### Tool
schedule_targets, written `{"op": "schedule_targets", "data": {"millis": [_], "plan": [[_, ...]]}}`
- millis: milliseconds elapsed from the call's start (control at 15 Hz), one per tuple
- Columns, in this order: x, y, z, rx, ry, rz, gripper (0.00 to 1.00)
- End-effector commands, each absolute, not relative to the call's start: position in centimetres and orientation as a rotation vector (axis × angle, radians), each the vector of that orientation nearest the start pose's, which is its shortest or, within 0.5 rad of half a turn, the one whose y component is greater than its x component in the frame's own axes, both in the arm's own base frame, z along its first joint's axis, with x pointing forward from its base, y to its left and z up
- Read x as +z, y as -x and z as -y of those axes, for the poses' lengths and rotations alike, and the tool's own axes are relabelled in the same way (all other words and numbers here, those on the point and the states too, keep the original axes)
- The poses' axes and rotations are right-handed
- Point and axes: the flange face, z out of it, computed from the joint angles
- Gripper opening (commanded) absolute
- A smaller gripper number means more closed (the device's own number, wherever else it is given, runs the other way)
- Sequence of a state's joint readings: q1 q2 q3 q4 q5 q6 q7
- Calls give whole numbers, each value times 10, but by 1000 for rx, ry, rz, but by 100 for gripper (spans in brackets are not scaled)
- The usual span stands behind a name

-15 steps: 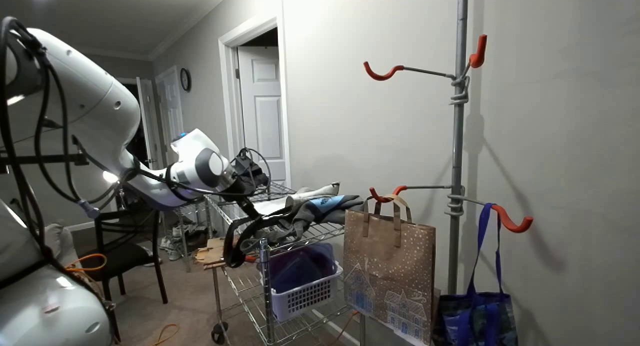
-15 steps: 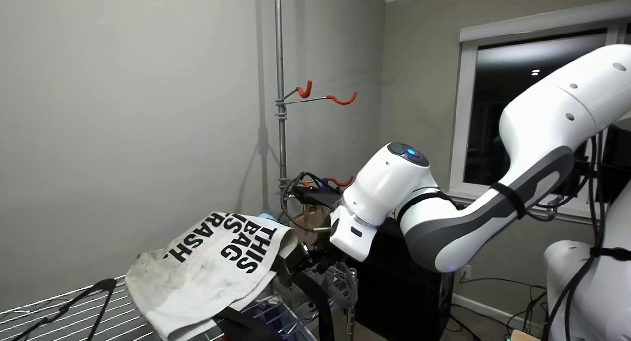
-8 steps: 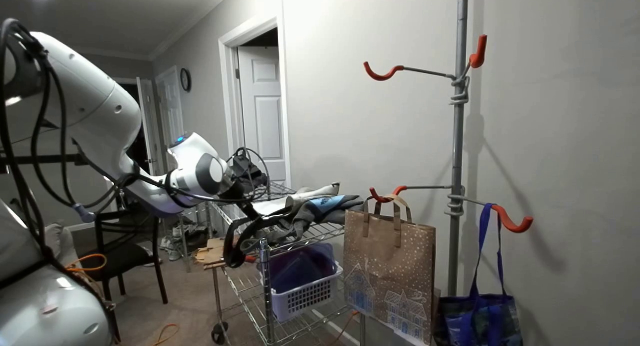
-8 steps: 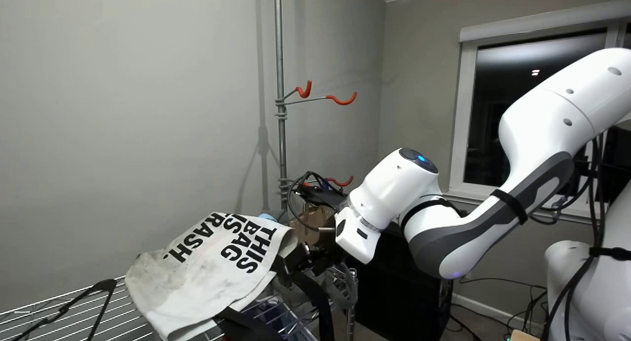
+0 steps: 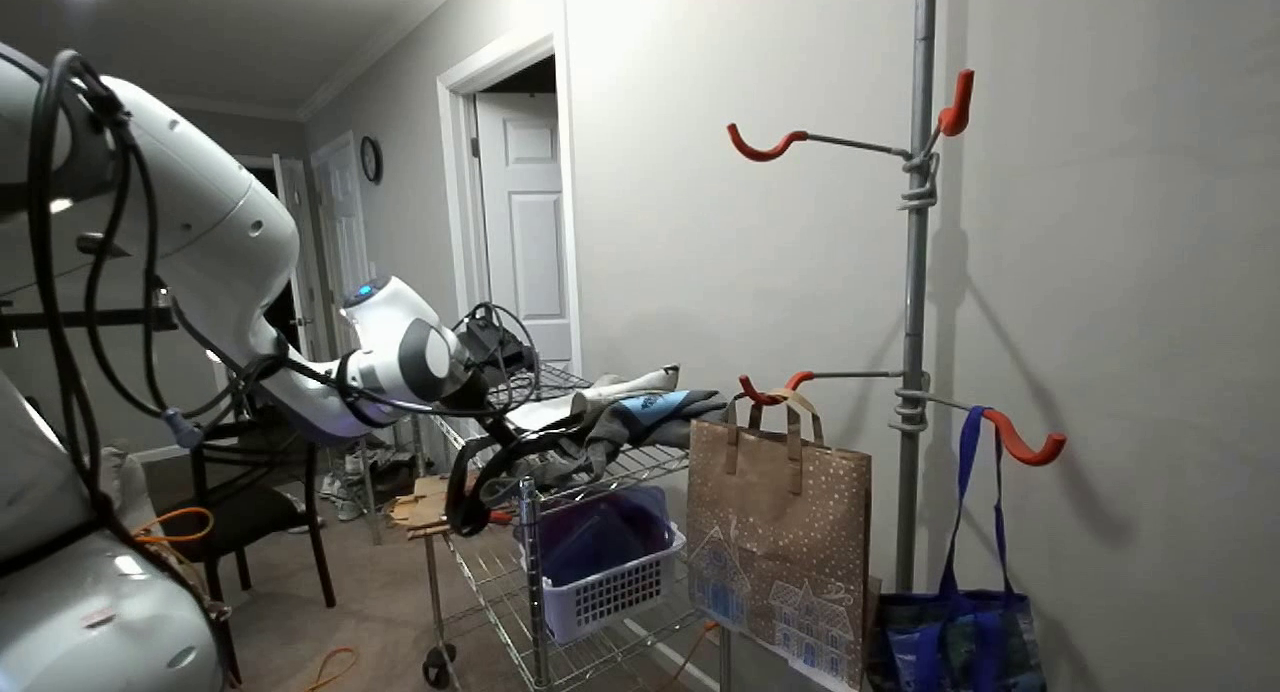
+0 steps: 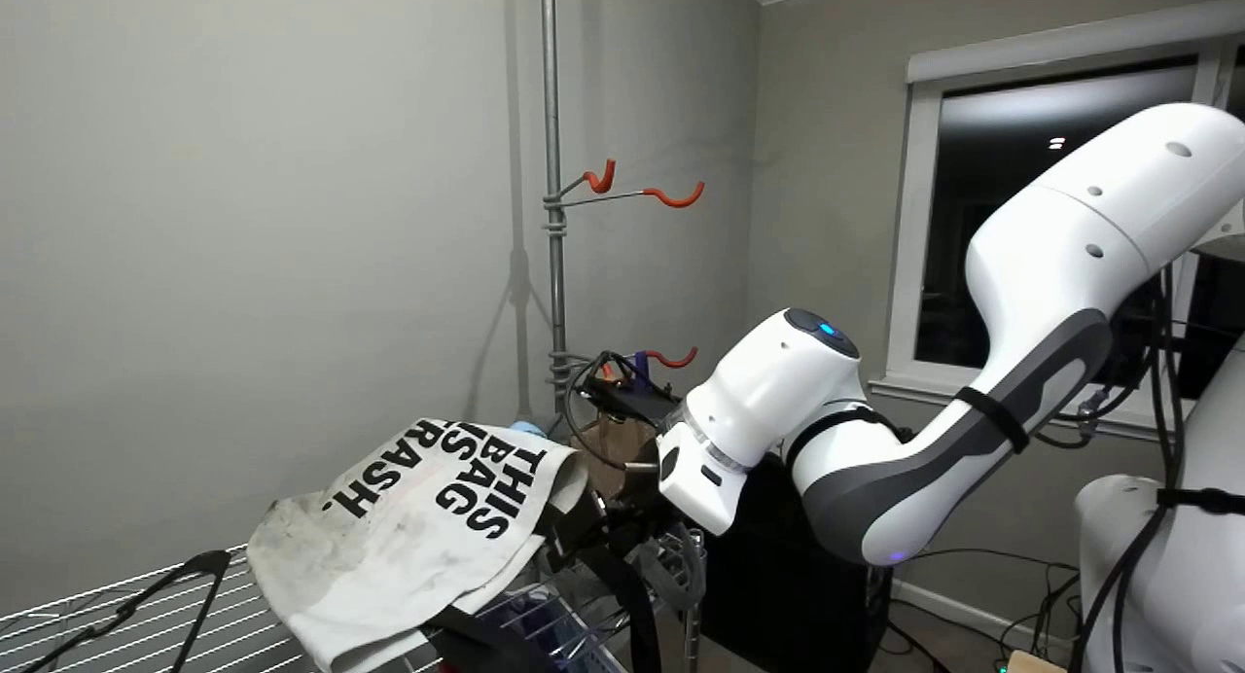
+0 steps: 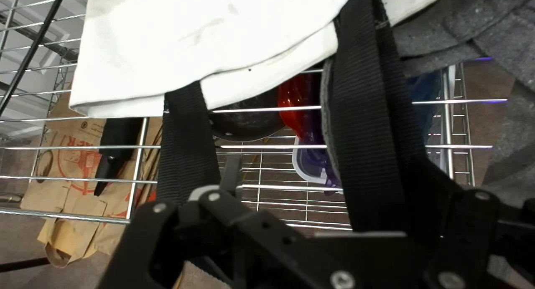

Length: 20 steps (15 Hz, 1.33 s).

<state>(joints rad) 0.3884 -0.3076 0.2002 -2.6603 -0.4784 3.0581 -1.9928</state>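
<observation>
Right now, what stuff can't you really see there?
Whether the gripper holds the black strap: black on black, wrist view.
Lettering on the white tote bag: its curling edge hides some in an exterior view.
Black hanger: cut off by the bottom edge in an exterior view.
Round black object: white tote bag covers part, wrist view.

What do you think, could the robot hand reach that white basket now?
Probably not: the gripper is higher up, and the upper wire shelf covers the white basket from above.
</observation>
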Motion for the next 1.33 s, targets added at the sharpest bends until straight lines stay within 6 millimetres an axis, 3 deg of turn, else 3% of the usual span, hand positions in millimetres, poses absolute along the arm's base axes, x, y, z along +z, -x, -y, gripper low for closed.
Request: {"op": "schedule_targets", "data": {"millis": [0,133,200,267,600,933,1067,1267], "plan": [[401,-351,-271,470,-112,-2467,100],[399,-353,-271,487,-137,-2472,100],[398,-351,-273,507,-154,-2481,91],[397,-349,-277,531,-173,-2491,73],[398,-335,-297,673,-275,-2532,39],[406,-327,-302,742,-329,-2558,7],[408,-327,-302,752,-336,-2565,1],[409,-328,-299,759,-338,-2566,0]]}}
